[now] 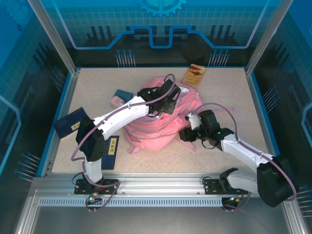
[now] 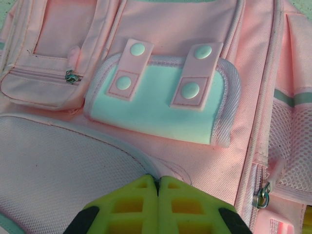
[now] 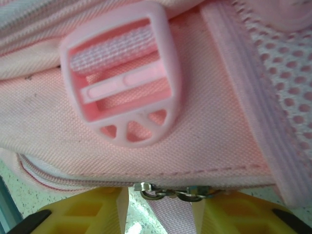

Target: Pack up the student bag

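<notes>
Pink soft fabric backpack [image 1: 146,131] on speckled worktop [image 1: 97,87]. Left pincer [image 2: 157,190] together, against backpack front. Right pincer [image 3: 160,209] apart, at metal zip sliders [image 3: 170,191].

Surface: speckled beige table [image 1: 97,87], with a blue border [image 1: 156,68] along its edges.
Centre: student bag [image 1: 156,129], pink, lying with its front pockets up; by far the biggest thing I see on the surface.
Left edge: dark blue book [image 1: 66,123], flat, yellow label on its cover, well apart from the bag.
Lower left: second dark blue book [image 1: 111,151], flat, partly hidden by my left arm [image 1: 117,117], near the bag's lower left corner.
Upper left of bag: small dark teal flat item [image 1: 123,94] touching a pink item [image 1: 117,101]; I cannot identify either.
Top, right of centre: brown booklet [image 1: 195,74], flat, just beside the bag's upper edge.
</notes>
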Controlling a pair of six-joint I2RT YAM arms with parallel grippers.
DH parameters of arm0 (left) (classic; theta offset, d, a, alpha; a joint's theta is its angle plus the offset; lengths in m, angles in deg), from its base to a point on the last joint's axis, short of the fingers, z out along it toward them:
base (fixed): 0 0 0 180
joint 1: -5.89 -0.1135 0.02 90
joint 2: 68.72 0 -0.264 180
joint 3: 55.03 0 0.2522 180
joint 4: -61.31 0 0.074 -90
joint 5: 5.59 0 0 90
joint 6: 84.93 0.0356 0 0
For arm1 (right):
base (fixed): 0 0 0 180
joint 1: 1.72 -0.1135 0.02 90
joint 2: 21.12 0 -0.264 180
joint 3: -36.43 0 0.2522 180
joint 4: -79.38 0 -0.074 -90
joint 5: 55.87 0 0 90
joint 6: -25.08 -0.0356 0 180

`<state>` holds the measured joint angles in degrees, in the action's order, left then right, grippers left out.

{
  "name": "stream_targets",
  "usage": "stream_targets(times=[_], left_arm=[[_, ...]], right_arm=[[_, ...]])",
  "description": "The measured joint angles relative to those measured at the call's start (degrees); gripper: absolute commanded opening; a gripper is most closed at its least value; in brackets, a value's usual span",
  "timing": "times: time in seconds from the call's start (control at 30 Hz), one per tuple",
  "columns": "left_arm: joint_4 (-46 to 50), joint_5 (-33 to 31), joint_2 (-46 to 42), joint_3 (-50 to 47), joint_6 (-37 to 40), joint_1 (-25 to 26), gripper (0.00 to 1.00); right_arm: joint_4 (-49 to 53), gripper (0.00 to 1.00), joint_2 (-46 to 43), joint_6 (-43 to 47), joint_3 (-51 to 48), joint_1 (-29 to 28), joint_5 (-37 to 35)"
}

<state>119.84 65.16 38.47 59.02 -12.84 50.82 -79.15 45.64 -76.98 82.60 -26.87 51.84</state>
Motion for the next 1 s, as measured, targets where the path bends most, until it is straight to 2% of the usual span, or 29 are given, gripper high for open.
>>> stream_targets(times=[0.1,0.3,0.73,0.9,1.0], left_arm=[[0.0,0.0,0.0,0.2,0.0,0.0,0.0],[0.0,0.02,0.0,0.5,0.0,-0.04,0.0],[-0.02,0.22,0.09,0.5,-0.17,-0.04,0.0],[0.0,0.52,0.7,1.18,-0.42,-0.07,0.0],[0.0,0.7,0.94,1.33,-1.29,-0.09,0.0]], right_arm=[[-0.63,0.53,0.0,0.48,-0.59,-0.5,0.15],[-0.96,0.54,0.0,0.33,-0.72,-1.07,-1.18],[-1.11,0.08,-3.23,-0.48,-1.9,-1.84,-2.91],[-0.04,0.0,-5.2,-0.55,-2.01,-2.78,-5.16],[0.46,0.0,-5.9,-0.55,-2.1,-4.13,-5.75]])
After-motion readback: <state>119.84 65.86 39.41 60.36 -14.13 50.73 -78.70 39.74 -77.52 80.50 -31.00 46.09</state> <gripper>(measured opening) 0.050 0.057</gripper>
